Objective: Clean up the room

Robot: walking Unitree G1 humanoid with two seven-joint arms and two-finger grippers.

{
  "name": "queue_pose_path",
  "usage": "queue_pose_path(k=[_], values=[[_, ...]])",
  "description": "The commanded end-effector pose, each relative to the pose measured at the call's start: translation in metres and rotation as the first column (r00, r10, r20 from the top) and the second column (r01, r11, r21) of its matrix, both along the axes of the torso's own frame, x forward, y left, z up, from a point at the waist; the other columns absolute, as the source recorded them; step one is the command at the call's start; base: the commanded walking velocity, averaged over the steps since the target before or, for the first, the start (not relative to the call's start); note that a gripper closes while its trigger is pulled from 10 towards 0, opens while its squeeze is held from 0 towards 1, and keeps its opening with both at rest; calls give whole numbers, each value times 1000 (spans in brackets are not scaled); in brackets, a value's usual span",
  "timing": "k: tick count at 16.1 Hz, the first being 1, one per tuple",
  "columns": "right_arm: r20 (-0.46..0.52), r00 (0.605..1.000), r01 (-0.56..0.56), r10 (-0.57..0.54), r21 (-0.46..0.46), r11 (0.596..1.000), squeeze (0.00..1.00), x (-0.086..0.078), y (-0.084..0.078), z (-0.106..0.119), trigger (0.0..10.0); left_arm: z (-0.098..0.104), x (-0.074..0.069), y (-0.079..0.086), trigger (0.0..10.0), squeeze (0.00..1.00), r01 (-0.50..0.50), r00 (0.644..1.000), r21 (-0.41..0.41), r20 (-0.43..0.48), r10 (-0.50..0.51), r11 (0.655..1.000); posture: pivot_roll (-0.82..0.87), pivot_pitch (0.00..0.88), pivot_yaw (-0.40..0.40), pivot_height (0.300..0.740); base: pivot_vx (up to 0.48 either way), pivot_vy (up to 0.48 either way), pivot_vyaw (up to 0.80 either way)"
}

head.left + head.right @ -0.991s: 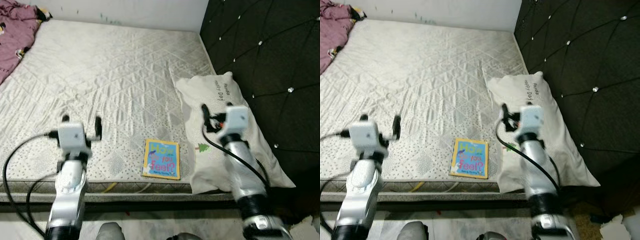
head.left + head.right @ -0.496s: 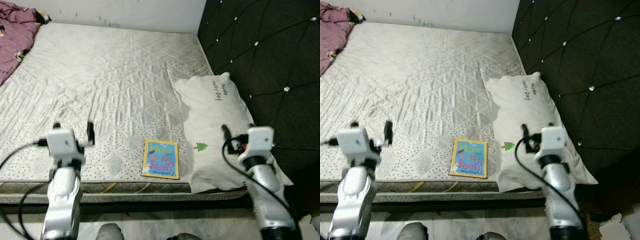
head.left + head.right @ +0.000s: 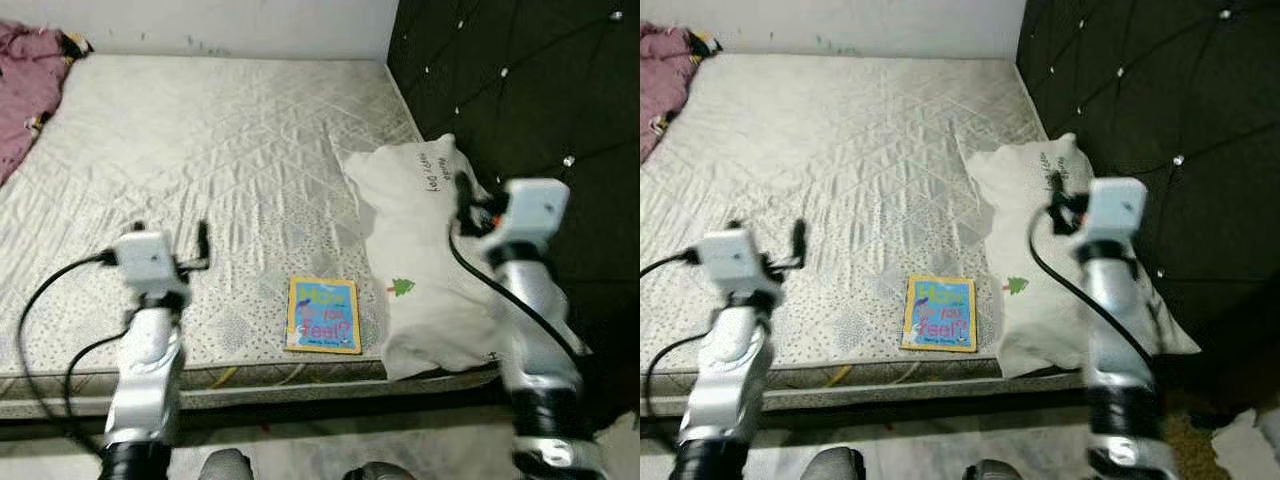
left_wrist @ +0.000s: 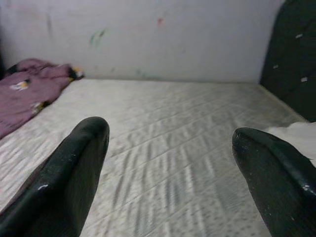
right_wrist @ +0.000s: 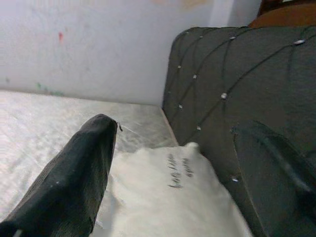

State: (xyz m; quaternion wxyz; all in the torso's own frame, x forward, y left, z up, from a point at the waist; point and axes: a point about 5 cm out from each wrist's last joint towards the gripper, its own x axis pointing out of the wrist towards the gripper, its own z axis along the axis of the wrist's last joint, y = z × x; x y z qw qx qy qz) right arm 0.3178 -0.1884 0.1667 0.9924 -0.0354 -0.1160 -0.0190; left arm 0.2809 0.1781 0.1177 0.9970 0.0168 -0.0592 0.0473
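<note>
- Book [image 3: 323,315], yellow-bordered with a blue cover, lies flat at lower centre of my left eye view, on the mattress [image 3: 230,150] near its front edge and just beside the white pillow [image 3: 425,260]. The pillow sits right of centre against the dark tufted headboard [image 3: 520,80]. A maroon blanket [image 3: 25,95] is bunched at the upper left. My left gripper [image 3: 170,240] hovers over the mattress at lower left, fingers apart and empty.
- Right eye view: same layout. My right gripper [image 3: 1055,200] is raised above the pillow at centre right; its spread is hard to judge here.
- Left wrist view: both black fingers [image 4: 74,173] are wide apart with nothing between them, mattress beyond.
- Right wrist view: fingers [image 5: 79,173] are spread and empty, pillow and headboard ahead.
</note>
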Motion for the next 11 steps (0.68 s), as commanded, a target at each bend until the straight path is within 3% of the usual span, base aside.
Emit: queue_pose_path(k=[1,2,4,6,8,11], values=[[-3,1000,-13,13,7,1000,0,3,6,0,10000,-2,2,-3,10000,0,17,1000,-5,-11,-17,1000,-33,52,-6,740,0,0,0],[-29,999,-26,27,47,999,0,2,16,-12,10000,-2,4,-7,10000,0,59,998,-16,-7,-59,998,-40,46,3,740,0,0,0],[-89,996,7,-4,32,999,0,-8,16,-36,10000,-2,6,-13,10000,0,75,997,-28,-5,-75,997,-44,44,13,740,0,0,0],[-120,991,51,-52,-12,999,0,-27,-2,-49,10000,-2,6,-13,10000,0,108,994,-39,15,-108,993,-51,40,20,740,0,0,0],[-157,981,104,-111,-53,993,0,-52,-31,-60,10000,-1,6,-5,10000,0,94,995,-17,15,-94,995,-58,43,35,740,0,0,0],[-189,974,117,-128,-70,991,0,-69,-41,-69,10000,-2,9,-2,10000,0,70,998,-11,7,-70,997,-78,56,27,740,0,0,0]])
